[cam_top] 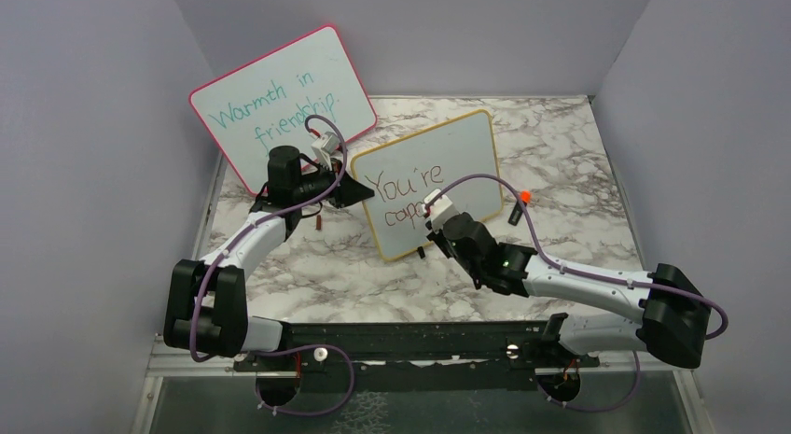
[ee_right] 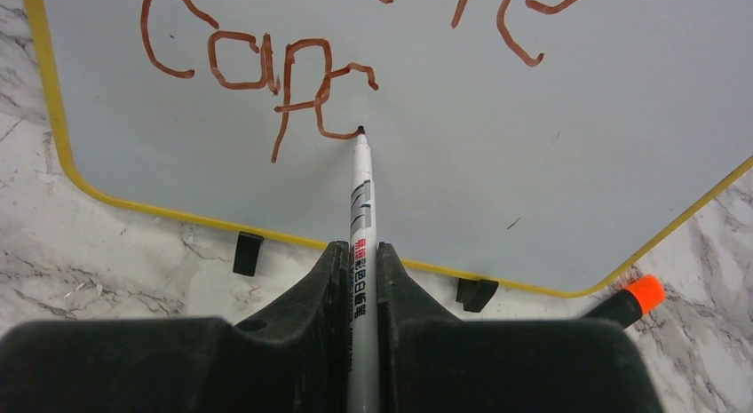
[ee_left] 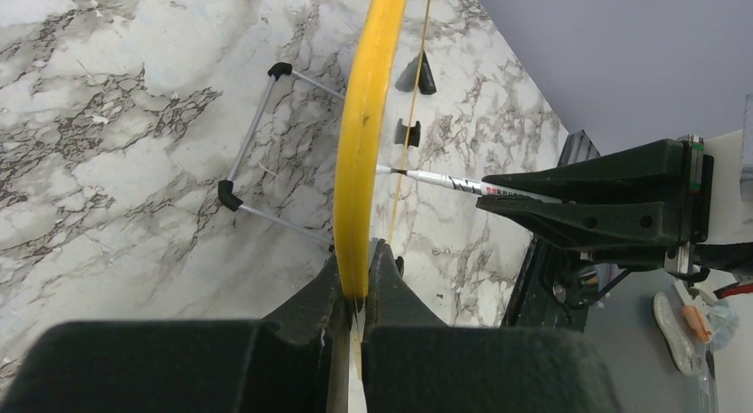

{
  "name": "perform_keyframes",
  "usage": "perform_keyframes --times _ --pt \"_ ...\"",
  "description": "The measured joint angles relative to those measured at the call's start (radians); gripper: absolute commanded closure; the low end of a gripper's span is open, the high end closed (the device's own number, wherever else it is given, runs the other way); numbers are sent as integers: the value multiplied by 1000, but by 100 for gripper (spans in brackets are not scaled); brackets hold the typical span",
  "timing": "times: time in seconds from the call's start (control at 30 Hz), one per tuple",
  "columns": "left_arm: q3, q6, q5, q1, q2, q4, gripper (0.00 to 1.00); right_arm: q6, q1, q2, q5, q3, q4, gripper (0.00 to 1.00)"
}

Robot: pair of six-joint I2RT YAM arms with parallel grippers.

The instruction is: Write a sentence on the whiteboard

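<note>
Left gripper (ee_left: 357, 275) pinching yellow-framed rectangular whiteboard (ee_left: 362, 120) edge, right gripper (ee_right: 361, 253) clamped on grey marker pen (ee_right: 360, 186), tip at red-brown sentence (ee_right: 257, 71) "You're cap"

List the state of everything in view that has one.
whiteboard: standing, left edge clamped.
sentence: unfinished, reads "You're cap" plus a partial letter.
marker: uncapped, tip on the whiteboard.
left gripper: shut on the whiteboard's frame.
right gripper: shut on the marker.
orange-tipped black piece: lying beside the whiteboard.
pink-framed board: propped upright, written on.
</note>
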Motion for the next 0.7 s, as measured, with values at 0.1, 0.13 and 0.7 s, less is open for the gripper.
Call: perform_keyframes --times 0.1,0.13,0.7 --pt "2 2 0 0 0 -4 100 -8 0 0 11 0 22 99" --pt "2 2 1 0 0 -5 100 -13 0 0 14 0 30 99" --pt "13 7 5 0 6 -16 100 -39 0 3 33 0 96 99"
